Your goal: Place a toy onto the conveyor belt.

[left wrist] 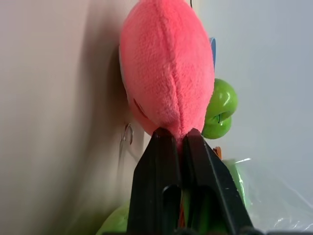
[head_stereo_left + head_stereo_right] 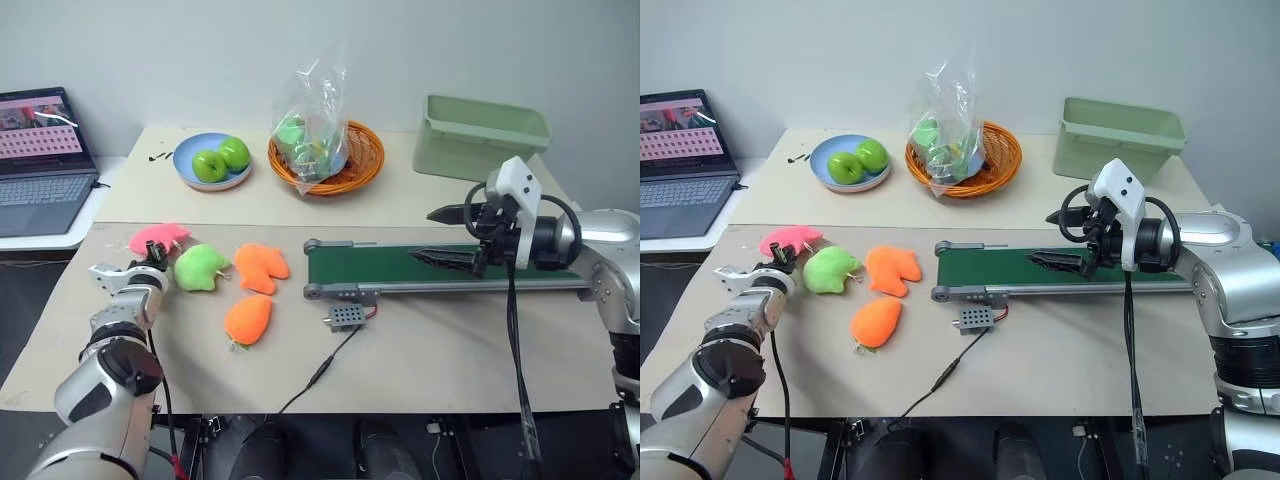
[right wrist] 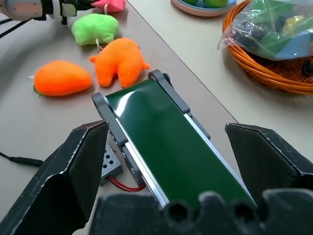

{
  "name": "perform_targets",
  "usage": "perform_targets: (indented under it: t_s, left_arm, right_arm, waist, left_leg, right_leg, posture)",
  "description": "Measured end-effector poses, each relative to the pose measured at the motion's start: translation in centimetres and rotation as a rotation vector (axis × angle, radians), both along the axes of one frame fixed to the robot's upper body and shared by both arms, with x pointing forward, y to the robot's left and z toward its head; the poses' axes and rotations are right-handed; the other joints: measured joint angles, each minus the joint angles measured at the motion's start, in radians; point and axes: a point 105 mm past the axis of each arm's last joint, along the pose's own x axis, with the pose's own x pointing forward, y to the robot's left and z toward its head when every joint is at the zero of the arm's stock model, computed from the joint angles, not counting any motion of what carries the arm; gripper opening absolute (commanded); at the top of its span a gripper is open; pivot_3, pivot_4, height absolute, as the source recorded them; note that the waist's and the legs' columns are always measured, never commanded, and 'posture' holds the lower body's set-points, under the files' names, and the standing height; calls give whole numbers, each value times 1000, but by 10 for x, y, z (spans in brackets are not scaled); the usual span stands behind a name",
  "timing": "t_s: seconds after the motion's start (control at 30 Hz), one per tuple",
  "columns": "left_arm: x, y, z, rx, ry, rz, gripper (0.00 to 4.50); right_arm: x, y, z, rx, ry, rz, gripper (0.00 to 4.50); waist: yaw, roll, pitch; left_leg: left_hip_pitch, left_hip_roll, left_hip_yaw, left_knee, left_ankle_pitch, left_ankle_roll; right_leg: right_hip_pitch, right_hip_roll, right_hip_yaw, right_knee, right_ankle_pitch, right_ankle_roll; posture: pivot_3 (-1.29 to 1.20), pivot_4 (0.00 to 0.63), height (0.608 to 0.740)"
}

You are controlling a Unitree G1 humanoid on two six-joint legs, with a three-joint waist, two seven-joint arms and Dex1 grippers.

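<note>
The left wrist view showed the left gripper (image 1: 178, 139) pinching the toy's (image 1: 166, 68) edge; the right gripper (image 3: 166, 161) hung spread over the belt (image 3: 166, 142).

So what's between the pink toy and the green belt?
In the left eye view, the lime-green plush and an orange plush lie between the pink toy and the conveyor belt.

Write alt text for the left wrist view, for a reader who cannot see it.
The left tool is shut on the edge of a pink plush toy, its two black fingers pinching the fabric. Two green apples and a clear plastic bag sit behind the toy, and the tan tabletop runs beside it.
</note>
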Motion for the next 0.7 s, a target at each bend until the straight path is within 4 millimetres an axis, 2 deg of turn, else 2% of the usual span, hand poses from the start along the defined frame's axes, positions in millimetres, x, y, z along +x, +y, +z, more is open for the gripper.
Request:
perform_targets:
  t_s: [0.23,0.37,0.4,0.47,0.53,0.6,0.7]
  left_arm:
    - [-9,18,8,72,-29,22,60]
    - [-9,27,41,270,-109,-1,60]
    - [-8,25,56,333,-151,-21,60]
    - [-7,11,78,432,-217,-77,60]
    - [-8,-11,87,489,-256,-150,60]
    - [-15,-36,84,530,-250,-241,60]
    - [-28,-73,74,619,-201,-397,60]
  right_arm:
    - [0,0,0,0,0,0,4500]
    - [0,1,-1,5,2,2,4500]
    - [0,2,-1,9,4,4,4500]
    - [1,3,-4,12,12,8,4500]
    - [3,2,-7,4,22,5,4500]
    - [8,2,-10,-6,32,2,4500]
    - [13,1,-3,-6,12,6,4500]
  waist:
    - [4,0,0]
    - [6,0,0]
    - [6,0,0]
    - [8,0,0]
    - [9,0,0]
    - [6,0,0]
    - [0,0,0]
  left_leg:
    - [0,0,0,0,0,0]
    - [-1,0,0,0,0,0]
    - [-1,0,0,0,0,0]
    - [-1,0,0,0,0,0]
    - [-1,0,0,0,0,0]
    - [-1,0,0,1,0,0]
    - [-1,1,0,0,0,0]
  right_leg:
    - [0,0,0,0,0,0]
    - [0,0,0,0,0,0]
    - [0,0,0,0,0,0]
    - [0,-1,0,0,0,1]
    - [1,-1,1,0,1,1]
    - [0,-1,2,-1,1,2]
    - [-1,0,3,-1,1,2]
  posture:
    - [0,150,740]
    - [0,150,740]
    - [0,150,740]
    - [0,150,740]
    - [0,150,740]
    - [0,150,740]
    - [0,150,740]
